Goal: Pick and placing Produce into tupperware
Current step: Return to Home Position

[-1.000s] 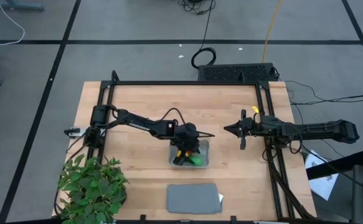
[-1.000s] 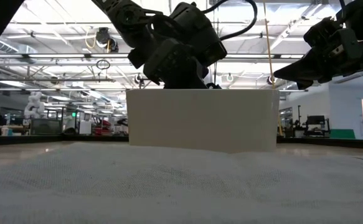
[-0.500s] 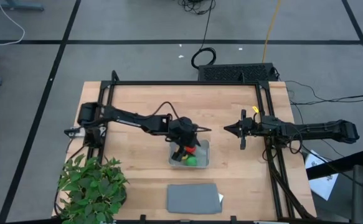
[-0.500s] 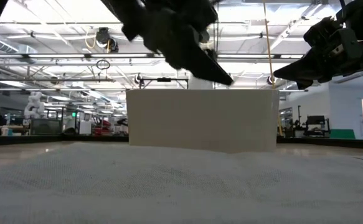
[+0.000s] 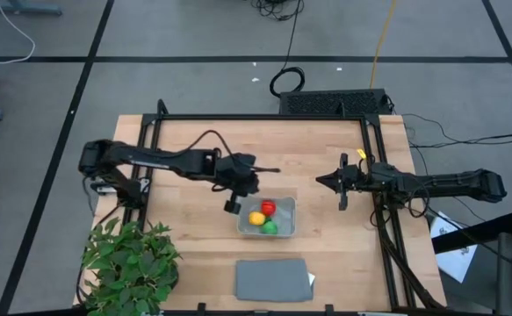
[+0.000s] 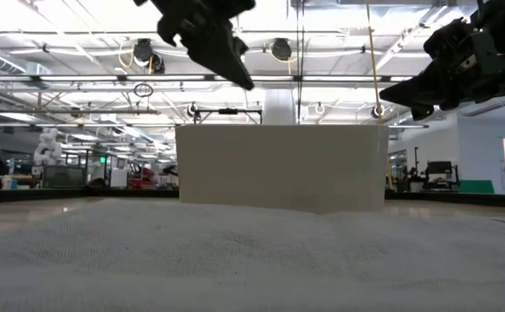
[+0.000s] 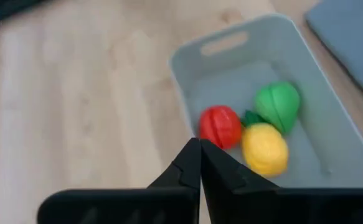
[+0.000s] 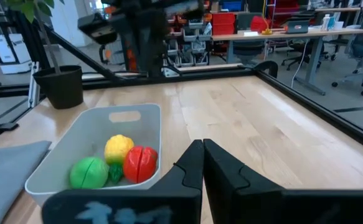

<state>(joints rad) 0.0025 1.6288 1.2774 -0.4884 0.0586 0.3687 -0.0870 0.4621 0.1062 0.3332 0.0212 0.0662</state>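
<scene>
Since the earlier frame the left pincer (image 7: 198, 149) has lifted out of the tray (image 5: 292, 217) and drawn back toward the frame's left. In the high view it now hangs just up-left of the tray, fingers pressed together on nothing. The right pincer (image 5: 324, 181), likewise closed and empty, waits right of centre. The red piece (image 5: 268, 207), yellow piece (image 5: 256, 218) and green piece (image 5: 270, 227) lie bunched in the tray, mid-bench (image 5: 194, 254). The tray lies down-right of the nearer left pincer, so a leftward retreat looks clear of it.
</scene>
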